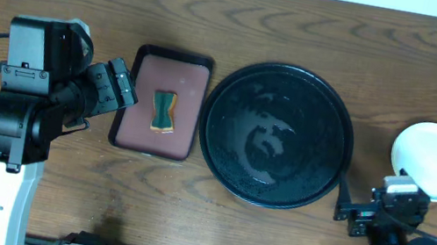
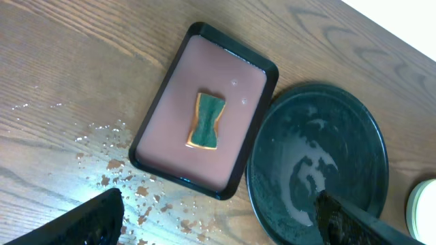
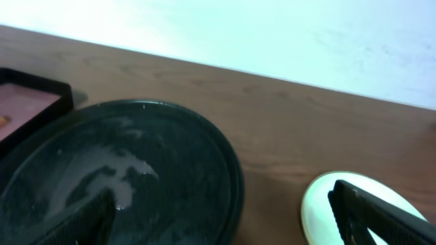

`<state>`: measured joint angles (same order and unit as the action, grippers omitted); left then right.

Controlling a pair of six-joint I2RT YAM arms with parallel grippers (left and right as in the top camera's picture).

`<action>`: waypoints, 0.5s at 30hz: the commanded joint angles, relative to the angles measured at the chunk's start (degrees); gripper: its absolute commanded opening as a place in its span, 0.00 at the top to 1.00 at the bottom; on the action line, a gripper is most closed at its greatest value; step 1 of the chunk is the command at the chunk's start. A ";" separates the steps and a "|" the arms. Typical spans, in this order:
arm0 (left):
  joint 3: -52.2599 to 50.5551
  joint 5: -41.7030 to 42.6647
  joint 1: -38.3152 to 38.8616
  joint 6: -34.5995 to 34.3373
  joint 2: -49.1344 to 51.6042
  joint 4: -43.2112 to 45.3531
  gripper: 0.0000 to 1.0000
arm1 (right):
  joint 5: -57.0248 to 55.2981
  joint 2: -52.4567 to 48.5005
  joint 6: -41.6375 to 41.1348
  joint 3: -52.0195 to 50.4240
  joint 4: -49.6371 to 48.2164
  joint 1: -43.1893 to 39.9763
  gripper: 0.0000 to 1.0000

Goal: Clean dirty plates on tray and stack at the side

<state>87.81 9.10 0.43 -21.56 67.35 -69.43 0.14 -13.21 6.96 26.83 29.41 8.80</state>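
Status: tray (image 1: 295, 91) has no plates on it, just a wet sheen on the black surface. Plates (image 1: 433, 161) sit on the worktop (image 1: 348, 37) to the right of the tray, near its rim but not touching. Only the pale top plate shows from above, so I can't count the stack or check for smears underneath.

Left gripper (image 2: 219, 201): spread wide, nothing between the fingers, hanging above the small tray (image 1: 190, 82) at its near edge. Right gripper (image 3: 221, 197): also spread, empty, sitting high and looking across the gap between the tray and the plates.

My read: we're at the wrap-up or check step.

To do it well:
- Confirm the stack is concentric before calling it done. The top plate looks level in the right wrist view, but its edge is partly hidden behind a finger.
- If the right arm moves, stay high when going sideways. The plates are just ahead of it, and a low sweep would shove them.
- Sponge (image 1: 165, 111) lies flat mid small tray. Leave it there.
- Brown specks (image 2: 112, 167) and droplets are on the worktop beside the small tray, on the side away from the big tray. That's outside the task as worded, but worth flagging.
- Tray is wet and probably slick, so don't brace on it.

Writing and labels: none readable on the trays, sponge, plates or arms.
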 commanded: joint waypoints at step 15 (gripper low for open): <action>0.87 0.55 -0.15 0.57 0.04 -0.20 0.10 | 0.96 12.94 0.83 -26.53 -31.95 -0.46 0.01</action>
<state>87.81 9.10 0.43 -21.58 67.40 -69.43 0.64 -0.69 7.05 1.13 -1.89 8.80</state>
